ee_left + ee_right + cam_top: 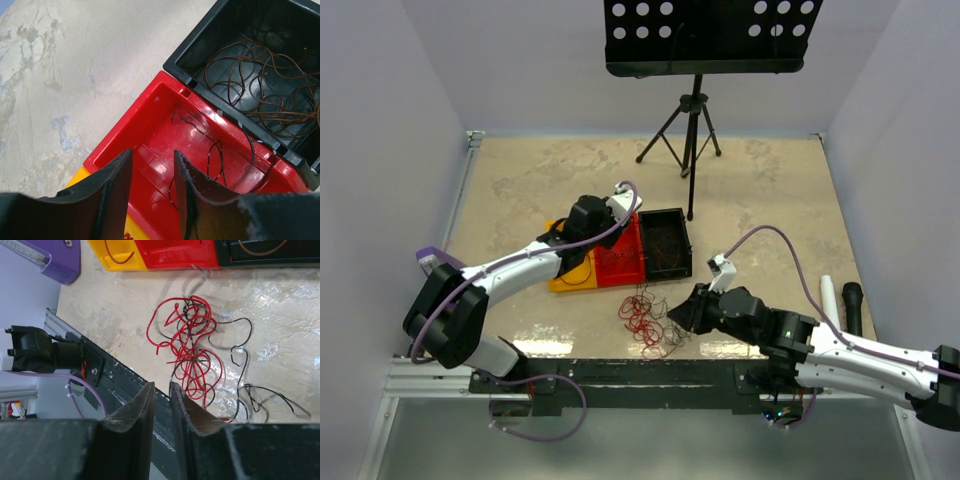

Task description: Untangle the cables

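Red tray [165,112] beneath the parted, empty left hand [152,160]: likely a wire drop-off; right hand [161,390], barely parted, empty, beside cables [192,340] fronting it.

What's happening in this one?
A wire tangle is being sorted into trays. The left gripper hovers open over the red tray, where a black wire lies; brown wires sit in the black tray. The right gripper, slightly open and empty, is beside the red-and-black tangle on the table.
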Robot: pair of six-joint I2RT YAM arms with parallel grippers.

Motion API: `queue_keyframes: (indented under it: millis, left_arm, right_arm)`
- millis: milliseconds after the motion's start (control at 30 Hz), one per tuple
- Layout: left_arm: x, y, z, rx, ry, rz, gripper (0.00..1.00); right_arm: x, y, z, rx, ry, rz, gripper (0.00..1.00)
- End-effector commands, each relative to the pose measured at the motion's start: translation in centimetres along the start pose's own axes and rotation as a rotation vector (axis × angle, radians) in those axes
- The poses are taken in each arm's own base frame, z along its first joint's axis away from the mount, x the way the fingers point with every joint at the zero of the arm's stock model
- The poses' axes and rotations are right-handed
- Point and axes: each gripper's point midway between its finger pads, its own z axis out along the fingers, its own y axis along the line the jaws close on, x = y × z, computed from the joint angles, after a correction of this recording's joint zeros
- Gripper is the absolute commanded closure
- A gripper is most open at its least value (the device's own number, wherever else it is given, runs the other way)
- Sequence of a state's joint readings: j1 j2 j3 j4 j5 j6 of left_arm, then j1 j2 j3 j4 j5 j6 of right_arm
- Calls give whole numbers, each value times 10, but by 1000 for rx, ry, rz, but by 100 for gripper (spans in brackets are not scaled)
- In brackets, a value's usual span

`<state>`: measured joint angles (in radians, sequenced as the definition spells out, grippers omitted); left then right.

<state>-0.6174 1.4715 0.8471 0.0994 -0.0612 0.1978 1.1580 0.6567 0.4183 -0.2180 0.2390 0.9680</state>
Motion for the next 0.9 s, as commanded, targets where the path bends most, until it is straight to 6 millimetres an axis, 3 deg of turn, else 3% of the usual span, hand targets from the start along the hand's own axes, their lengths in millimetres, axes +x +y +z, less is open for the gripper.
queue_keyframes:
  millis: [0,267,500,633,700,767,867]
  left_arm:
    - [-10,5,-15,-25,-21,-35,55]
    - [9,12,-25,-35,66,-124,31]
    - [9,26,-41,-27,67,-181,27]
    - [-16,25,-58,62,-20,-214,27]
    - [-33,23,-66,89,-71,-202,22]
    - [-46,23,-73,110,-88,-200,12]
    - [-51,23,-82,129,-42,-203,2]
  right_arm:
    - [-10,14,-7,-40,-17,16,73]
    - [-14,21,-11,-49,-17,23,53]
    - [-20,25,-11,-41,-29,8,51]
    - [-43,35,-15,-39,-106,17,55]
    - [-55,46,-12,-53,-143,10,54]
    - [-73,59,-2,-38,-196,-24,50]
    - [-91,74,33,53,-221,-118,40]
